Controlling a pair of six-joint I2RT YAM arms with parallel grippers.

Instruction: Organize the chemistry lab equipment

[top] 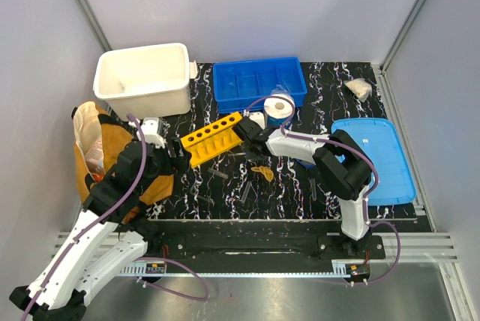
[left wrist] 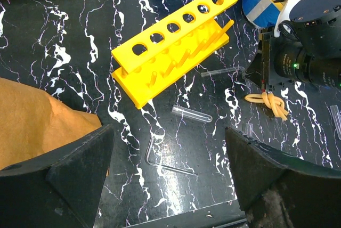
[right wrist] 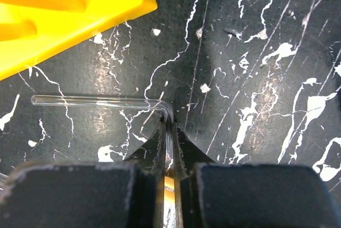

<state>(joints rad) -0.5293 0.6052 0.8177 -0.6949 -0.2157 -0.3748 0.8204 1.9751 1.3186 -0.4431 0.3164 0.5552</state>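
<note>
Sitting diagonally on the bench (top: 322,85), the rack (top: 214,137) has an arm on either side. At its 8 o'clock the left end effector (left wrist: 168,140) hovers with jaws spread wide, holding nothing. At its 3 o'clock the right end effector (right wrist: 169,132) is pinched tight on the short leg of a bent tube (right wrist: 96,100). A straight tube (left wrist: 192,114) lies at 6 o'clock and a knot (left wrist: 269,103) at 4 o'clock.

Test-tube rack (left wrist: 165,32): glossy yellow plastic, smooth
Bent tube (right wrist: 101,101): clear, glassy, smooth
Worktop (left wrist: 69,79): black, white-veined, smooth sheen
Bag (left wrist: 37,121): tan paper, matt
Blue tray (top: 259,63): glossy plastic
</note>
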